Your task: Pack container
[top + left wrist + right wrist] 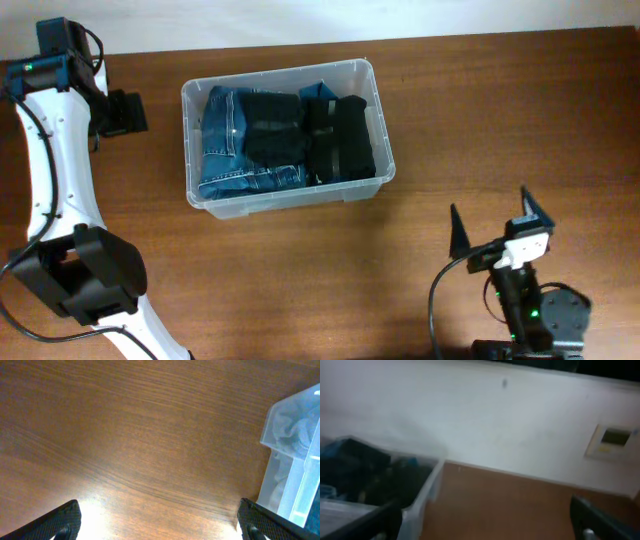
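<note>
The clear plastic container (288,133) sits at the back middle of the wooden table. It holds folded blue jeans (230,150) on the left and folded black clothes (310,135) on the right. My left gripper (122,112) is open and empty, left of the container. In the left wrist view a corner of the container (295,445) shows at the right, with bare wood between my open fingers (160,525). My right gripper (497,222) is open and empty, near the front right. The right wrist view, blurred, shows the container (420,495) at the left.
A white wall (495,420) with a small wall panel (612,440) rises behind the table's far edge. Bare wood (330,270) lies between the container and my right gripper.
</note>
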`<action>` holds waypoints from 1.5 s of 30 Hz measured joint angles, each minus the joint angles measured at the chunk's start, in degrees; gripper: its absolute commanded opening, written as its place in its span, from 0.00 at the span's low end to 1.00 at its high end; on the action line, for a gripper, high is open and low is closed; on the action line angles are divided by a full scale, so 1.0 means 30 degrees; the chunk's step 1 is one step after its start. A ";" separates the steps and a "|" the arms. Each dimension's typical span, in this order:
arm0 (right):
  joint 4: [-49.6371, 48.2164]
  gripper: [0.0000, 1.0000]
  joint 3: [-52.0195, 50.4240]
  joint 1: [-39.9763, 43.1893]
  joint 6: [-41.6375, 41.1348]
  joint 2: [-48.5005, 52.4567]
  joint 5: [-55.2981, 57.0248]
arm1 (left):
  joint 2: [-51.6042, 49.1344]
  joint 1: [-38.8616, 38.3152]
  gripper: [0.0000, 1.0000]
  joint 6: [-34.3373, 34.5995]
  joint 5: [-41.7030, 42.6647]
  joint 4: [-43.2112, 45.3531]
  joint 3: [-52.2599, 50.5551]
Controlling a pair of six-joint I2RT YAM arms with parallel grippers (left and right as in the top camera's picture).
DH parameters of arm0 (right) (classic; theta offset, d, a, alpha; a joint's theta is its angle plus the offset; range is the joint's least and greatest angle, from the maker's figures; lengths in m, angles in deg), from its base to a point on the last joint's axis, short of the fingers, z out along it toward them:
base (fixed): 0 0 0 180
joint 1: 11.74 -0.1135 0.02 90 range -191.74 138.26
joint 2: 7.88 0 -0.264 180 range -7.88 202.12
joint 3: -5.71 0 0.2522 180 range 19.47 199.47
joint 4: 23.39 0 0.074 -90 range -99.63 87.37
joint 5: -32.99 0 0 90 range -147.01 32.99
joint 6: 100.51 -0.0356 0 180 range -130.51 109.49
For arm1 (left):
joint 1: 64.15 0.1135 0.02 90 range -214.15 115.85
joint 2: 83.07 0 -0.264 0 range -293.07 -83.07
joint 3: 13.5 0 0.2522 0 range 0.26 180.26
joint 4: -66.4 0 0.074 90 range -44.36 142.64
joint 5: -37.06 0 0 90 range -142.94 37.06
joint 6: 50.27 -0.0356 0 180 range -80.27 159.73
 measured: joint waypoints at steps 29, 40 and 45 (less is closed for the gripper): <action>-0.0226 0.98 -0.4357 -0.1013 -0.0197 -0.2266 0.2222 | 0.0000 0.0000 0.99 -0.0007 -0.0007 0.0029 0.0000; -0.0226 0.98 -0.4357 -0.1013 -0.0219 -0.2266 0.2295 | 0.0000 0.0000 0.99 -0.0007 -0.0007 0.0029 0.0000; -0.0226 0.98 -0.4357 -0.1013 -0.0211 -0.2266 0.2295 | 0.0000 0.0000 0.99 -0.0007 -0.0007 0.0029 0.0000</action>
